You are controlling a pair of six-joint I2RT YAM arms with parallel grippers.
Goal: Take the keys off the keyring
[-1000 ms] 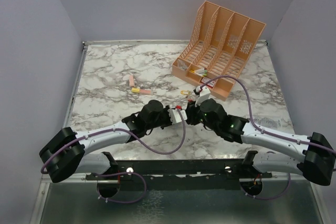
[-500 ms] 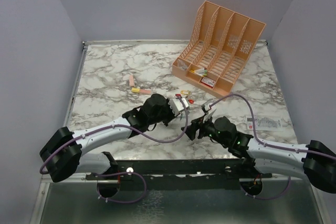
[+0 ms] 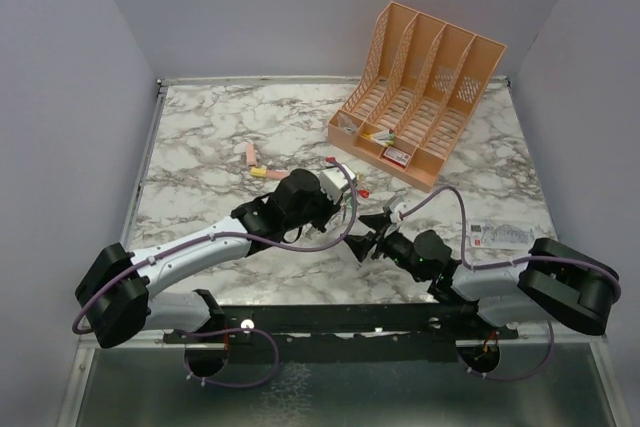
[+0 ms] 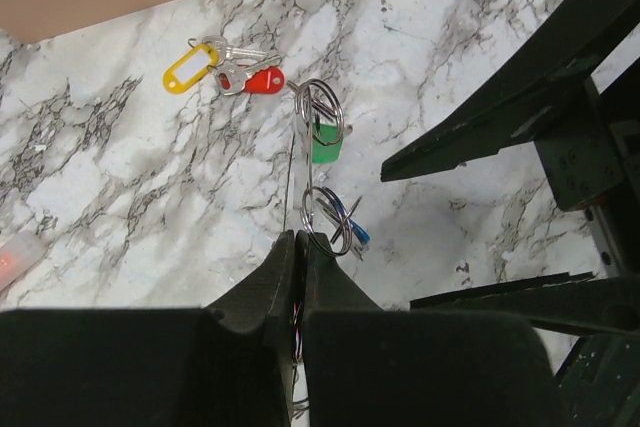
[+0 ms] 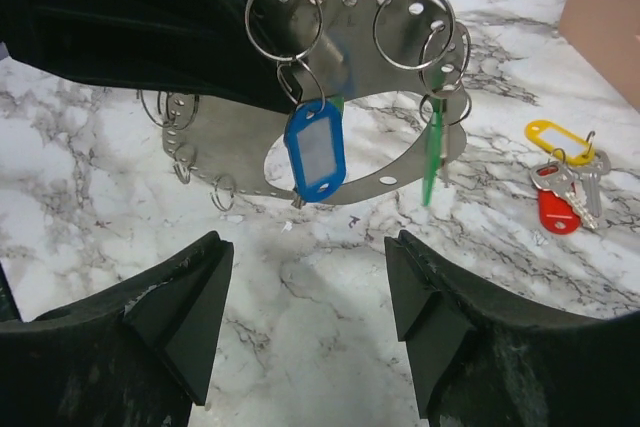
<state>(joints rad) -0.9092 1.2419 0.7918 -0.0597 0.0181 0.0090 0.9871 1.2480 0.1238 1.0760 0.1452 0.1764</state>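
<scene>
Now that the right gripper [image 3: 372,235] has backed off toward the near edge of the bench [image 3: 200,137] (a second ago it was nose to nose with the left gripper [image 3: 338,190] mid-bench), the two stand apart with a gap between them; right jaws are spread wide and hold nothing, plain in the right wrist view; left gripper has shifted a little toward the far side and is pinched tight on the rim of the keyring [image 5: 360,57]; the ring hangs off the bench in that grip, facing the right gripper. Loose keys [image 4: 240,50] with a yellow tag [image 4: 190,65] and a red tag [image 4: 262,79] lie flat on the bench between the held ring and the peach file organiser [image 3: 425,77], not attached to the ring; I read this as a pull-away and reset, some keys off and more to go. Keyring look: flat pale grey metal crescent, holes punched along the rim, wire split rings [image 5: 283,15] threaded through several holes; a blue tag [image 5: 315,152] dangles from one, a green tag [image 5: 433,162] seen edge-on from another; smaller bare rings sit along the lower left rim; can't make out key blades by the blue and green tags; next grab probably goes for one of those two.
</scene>
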